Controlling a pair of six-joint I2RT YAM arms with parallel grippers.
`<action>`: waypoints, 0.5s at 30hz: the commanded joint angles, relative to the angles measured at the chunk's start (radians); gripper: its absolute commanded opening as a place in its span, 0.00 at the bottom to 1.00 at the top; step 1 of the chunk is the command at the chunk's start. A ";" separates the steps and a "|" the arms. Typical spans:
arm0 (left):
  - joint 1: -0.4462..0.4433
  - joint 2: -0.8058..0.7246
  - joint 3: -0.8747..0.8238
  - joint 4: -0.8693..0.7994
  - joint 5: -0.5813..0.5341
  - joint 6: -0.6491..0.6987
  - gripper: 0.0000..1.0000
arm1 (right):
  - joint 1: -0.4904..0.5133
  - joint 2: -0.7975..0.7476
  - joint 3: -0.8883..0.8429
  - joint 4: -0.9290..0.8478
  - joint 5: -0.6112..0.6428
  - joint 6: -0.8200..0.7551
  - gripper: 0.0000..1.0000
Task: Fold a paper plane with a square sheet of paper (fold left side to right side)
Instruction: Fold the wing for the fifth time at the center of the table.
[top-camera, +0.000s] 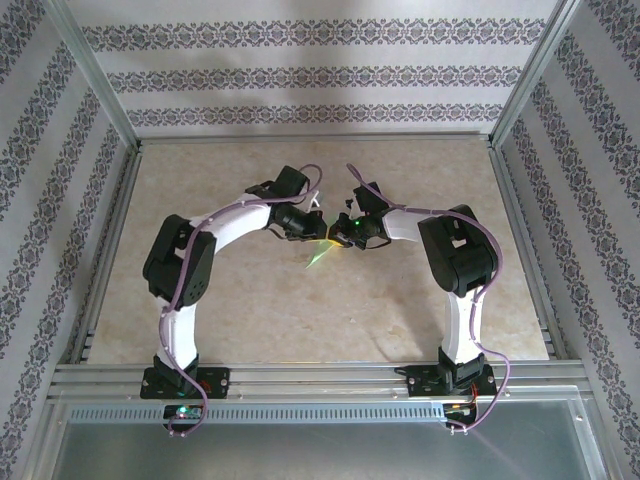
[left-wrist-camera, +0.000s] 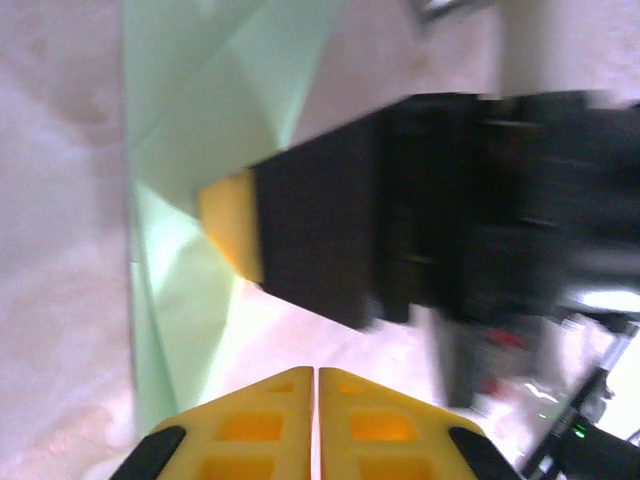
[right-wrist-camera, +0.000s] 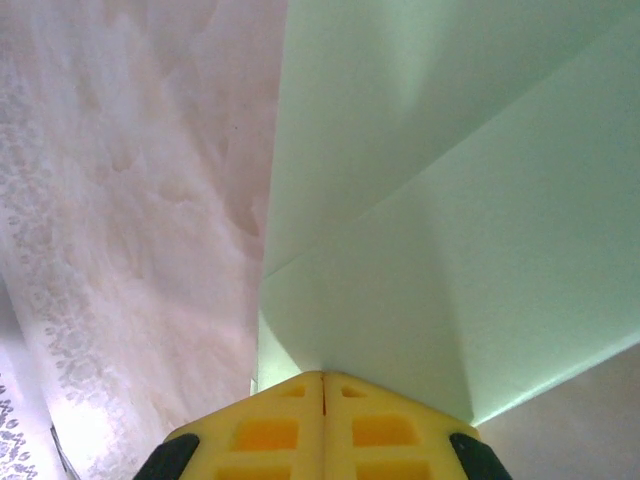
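The light green sheet of paper is folded into a narrow, creased shape and hangs just above mid-table, between the two arms. My right gripper is shut on it. In the right wrist view the paper spreads up and right from the closed yellow fingertips of the right gripper. In the left wrist view the creased paper lies to the upper left, with one yellow finger of the right gripper against it. My left gripper is shut with nothing between its tips, a little apart from the paper's edge.
The beige marbled table is bounded by aluminium rails at the near edge and patterned walls on the other sides. Both arms arch inward, and their wrists nearly touch above the centre.
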 joint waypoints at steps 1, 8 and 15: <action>-0.006 -0.048 -0.038 -0.075 0.077 0.052 0.07 | -0.004 0.062 -0.046 -0.101 0.067 -0.041 0.00; -0.050 -0.033 -0.116 -0.060 0.096 0.040 0.03 | -0.002 0.076 -0.035 -0.117 0.069 -0.048 0.00; -0.050 0.020 -0.099 -0.021 0.052 0.023 0.02 | 0.002 0.082 -0.033 -0.131 0.072 -0.059 0.00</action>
